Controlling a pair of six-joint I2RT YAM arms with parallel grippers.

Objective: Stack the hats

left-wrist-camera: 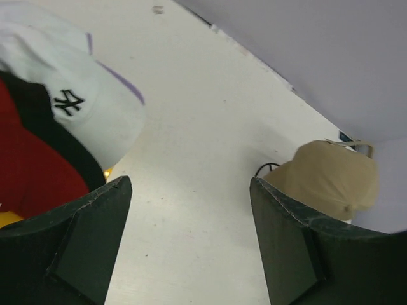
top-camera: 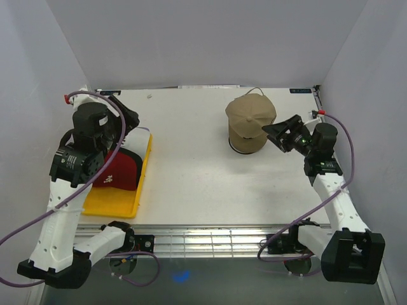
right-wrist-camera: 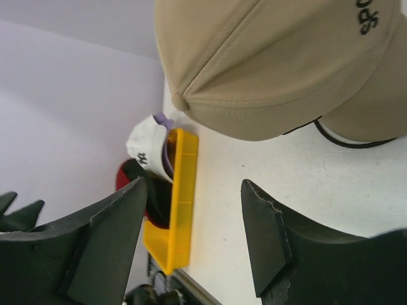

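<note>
A tan cap (top-camera: pixel 251 117) sits at the table's right centre. My right gripper (top-camera: pixel 280 135) hovers just right of it, open, with only table showing between its fingers (right-wrist-camera: pixel 194 222). The tan cap (right-wrist-camera: pixel 273 63) fills the top of the right wrist view. On the left, a red cap (top-camera: pixel 124 171), a black cap (left-wrist-camera: pixel 57 136), a white NY cap (left-wrist-camera: pixel 89 108) and a lavender edge (left-wrist-camera: pixel 124 82) are piled in a yellow tray (top-camera: pixel 114 203). My left gripper (top-camera: pixel 130 121) hangs open over the tray's far end, and nothing lies between its fingers (left-wrist-camera: pixel 191 235).
White walls close in the table at the back and on both sides. The yellow tray (right-wrist-camera: pixel 181 197) stands against the left edge. Bare tabletop (top-camera: pixel 191 159) lies between the tray and the tan cap (left-wrist-camera: pixel 331 178). A metal rail runs along the near edge.
</note>
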